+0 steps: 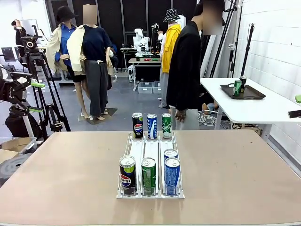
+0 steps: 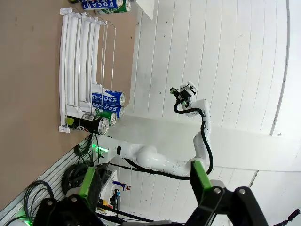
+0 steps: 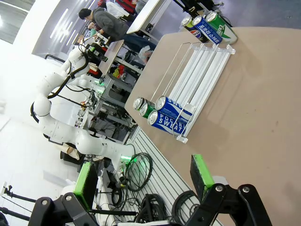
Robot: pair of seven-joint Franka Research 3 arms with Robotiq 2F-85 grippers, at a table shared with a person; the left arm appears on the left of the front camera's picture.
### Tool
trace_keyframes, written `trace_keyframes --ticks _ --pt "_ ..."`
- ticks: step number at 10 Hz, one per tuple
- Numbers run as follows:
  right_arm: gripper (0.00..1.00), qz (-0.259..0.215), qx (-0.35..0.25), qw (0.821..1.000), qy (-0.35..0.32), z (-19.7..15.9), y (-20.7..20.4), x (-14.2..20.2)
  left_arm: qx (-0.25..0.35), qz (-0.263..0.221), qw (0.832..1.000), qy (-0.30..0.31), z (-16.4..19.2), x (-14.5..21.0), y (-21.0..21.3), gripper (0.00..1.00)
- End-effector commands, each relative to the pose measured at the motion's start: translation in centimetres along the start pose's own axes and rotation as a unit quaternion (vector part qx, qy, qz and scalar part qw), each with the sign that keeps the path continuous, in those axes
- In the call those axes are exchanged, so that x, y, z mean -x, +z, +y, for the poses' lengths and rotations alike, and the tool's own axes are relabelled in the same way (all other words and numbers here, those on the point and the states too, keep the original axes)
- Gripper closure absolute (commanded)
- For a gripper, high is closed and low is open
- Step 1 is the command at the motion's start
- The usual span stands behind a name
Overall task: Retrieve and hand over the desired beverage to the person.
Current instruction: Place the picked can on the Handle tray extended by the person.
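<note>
Person [image 1: 184, 70] upright beyond table's [image 1: 70, 174] far edge

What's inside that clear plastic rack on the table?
The rack holds four cans at its near end: a Pepsi can, a green can and two blue cans, one mostly hidden behind the other.

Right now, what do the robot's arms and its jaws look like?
The arms are smooth, white and rounded, like the right arm seen from the left wrist view, with a black cable running along its upper part. Each gripper is black with bright green pads: the left gripper and the right gripper both stand wide open. A small green light glows at each arm's base.
</note>
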State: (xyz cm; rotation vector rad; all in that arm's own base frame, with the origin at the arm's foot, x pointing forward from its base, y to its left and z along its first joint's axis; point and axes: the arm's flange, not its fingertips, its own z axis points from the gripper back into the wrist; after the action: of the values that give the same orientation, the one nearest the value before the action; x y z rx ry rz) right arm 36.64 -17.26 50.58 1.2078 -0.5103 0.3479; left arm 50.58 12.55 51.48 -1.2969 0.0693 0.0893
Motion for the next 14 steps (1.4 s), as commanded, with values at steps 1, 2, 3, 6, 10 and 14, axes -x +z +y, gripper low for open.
trace_keyframes --ticks 1,2,3,6,10,14 --pt "0.0 -0.004 0.004 1.0 0.002 0.03 -0.28 0.18 -0.001 -0.003 1.0 0.004 -0.05 0.01 0.1 0.0" --pt "0.0 -0.004 0.004 1.0 0.002 0.03 -0.28 0.18 -0.001 -0.003 1.0 0.004 -0.05 0.01 0.1 0.0" --pt "0.0 -0.004 0.004 1.0 0.002 0.03 -0.28 0.18 -0.001 -0.003 1.0 0.004 -0.05 0.01 0.1 0.0" --pt "0.0 -0.004 0.004 1.0 0.002 0.03 -0.28 0.18 -0.001 -0.003 1.0 0.004 -0.05 0.01 0.1 0.0" --pt "0.0 -0.004 0.004 1.0 0.002 0.03 -0.28 0.18 -0.001 -0.003 1.0 0.004 -0.05 0.01 0.1 0.0" --pt "0.0 -0.004 0.004 1.0 0.002 0.03 -0.28 0.18 -0.001 -0.003 1.0 0.004 -0.05 0.01 0.1 0.0"
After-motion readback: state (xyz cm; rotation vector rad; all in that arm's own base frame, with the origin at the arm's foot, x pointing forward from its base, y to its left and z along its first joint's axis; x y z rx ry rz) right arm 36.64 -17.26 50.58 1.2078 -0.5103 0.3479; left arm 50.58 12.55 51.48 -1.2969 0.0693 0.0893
